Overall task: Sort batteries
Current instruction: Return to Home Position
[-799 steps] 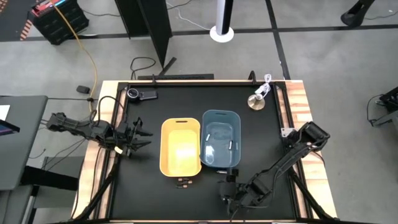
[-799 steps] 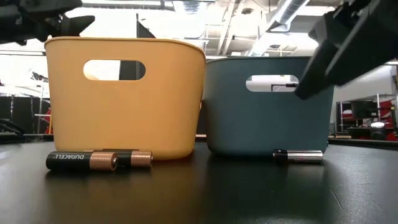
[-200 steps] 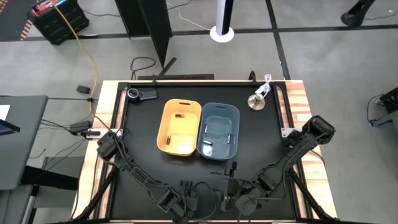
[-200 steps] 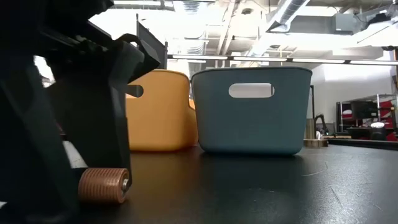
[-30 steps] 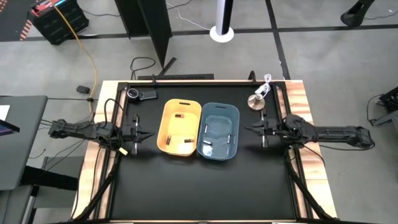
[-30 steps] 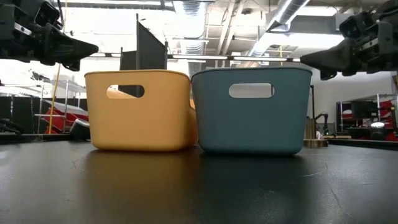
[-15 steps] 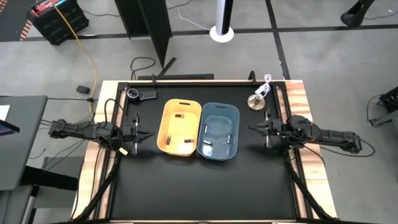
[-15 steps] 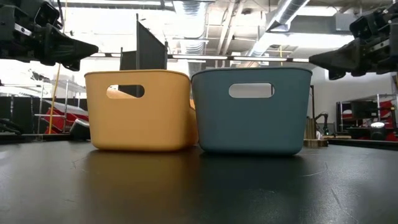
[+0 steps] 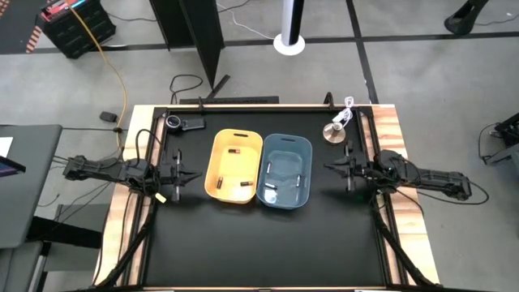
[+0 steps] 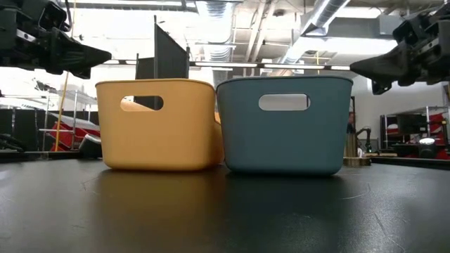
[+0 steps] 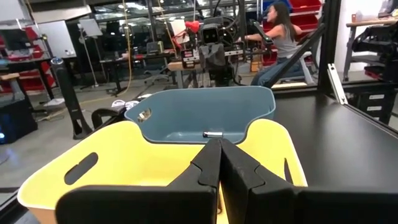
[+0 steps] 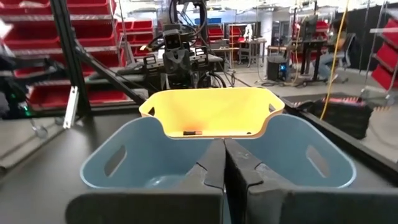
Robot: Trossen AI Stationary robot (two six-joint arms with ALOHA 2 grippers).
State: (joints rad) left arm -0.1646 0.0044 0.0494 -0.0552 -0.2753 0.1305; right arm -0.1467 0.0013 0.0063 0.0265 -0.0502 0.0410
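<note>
Both my grippers closed, one on each side of the sorted bins.

My left gripper (image 9: 195, 175) hangs above the table (image 9: 243, 243) with its fingers pressed together, just beside the yellow bin (image 9: 235, 132). My right gripper (image 9: 328, 168), fingers also together, hangs near the blue bin (image 9: 285, 137). The two bins stand touching side by side mid-table. The black batteries (image 9: 236, 151) lie on the yellow bin's floor, and the silver batteries (image 9: 297, 180) lie in the blue one. Farther back, a round metal disc (image 9: 333, 132) with a white cord sits toward my right, and a black gadget (image 9: 174, 122) sits at the far left corner.
</note>
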